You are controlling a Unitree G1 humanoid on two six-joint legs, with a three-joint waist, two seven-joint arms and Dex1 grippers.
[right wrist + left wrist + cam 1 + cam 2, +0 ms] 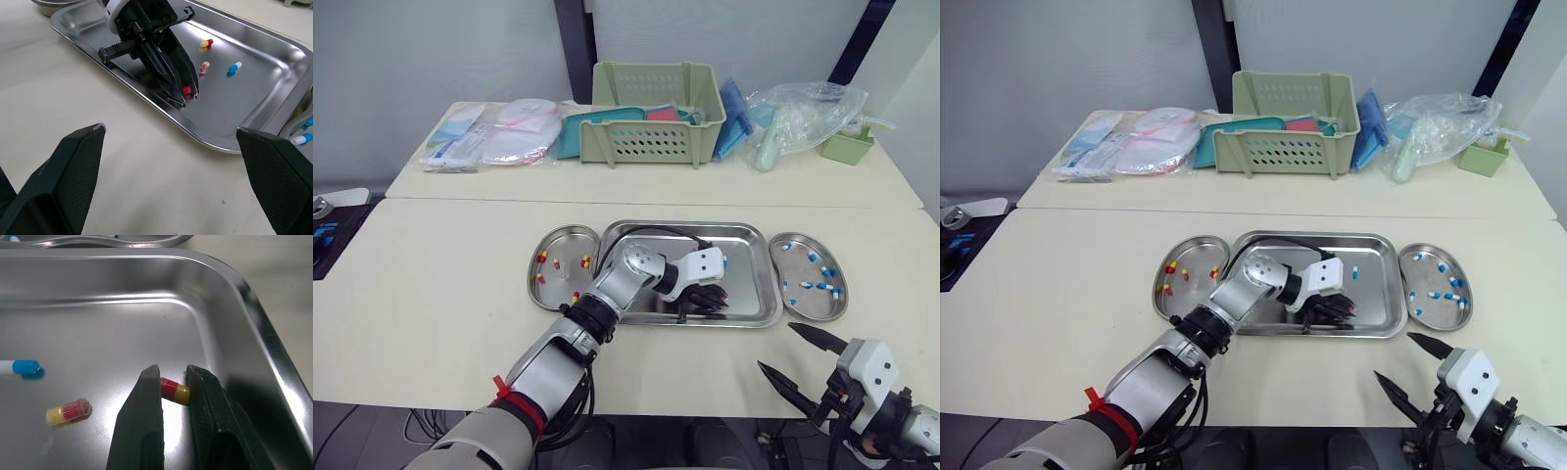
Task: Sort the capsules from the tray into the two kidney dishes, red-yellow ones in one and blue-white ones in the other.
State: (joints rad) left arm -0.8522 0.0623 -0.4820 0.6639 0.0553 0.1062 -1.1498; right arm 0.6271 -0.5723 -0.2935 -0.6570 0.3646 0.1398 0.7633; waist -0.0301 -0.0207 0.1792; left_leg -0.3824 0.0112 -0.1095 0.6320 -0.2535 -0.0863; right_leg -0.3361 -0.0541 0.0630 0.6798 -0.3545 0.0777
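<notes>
Left tool (172, 372) is down inside the steel tray (1317, 236), fingers pinched together on a red-yellow capsule (174, 389) by the tray's front edge, toward its right front corner. Beside it on the tray floor lie a second red-yellow capsule (68, 411) and a blue-white capsule (19, 367). Right tool (777, 346) hovers with its fingers spread wide apart over the bench (431, 294) at its front edge, just in front of the right kidney dish (813, 313).

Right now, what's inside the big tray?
The tray holds the left gripper, shut on a red-yellow capsule, plus two loose red-yellow capsules and one blue-white capsule. Whatever lies under the gripper is covered.
</notes>
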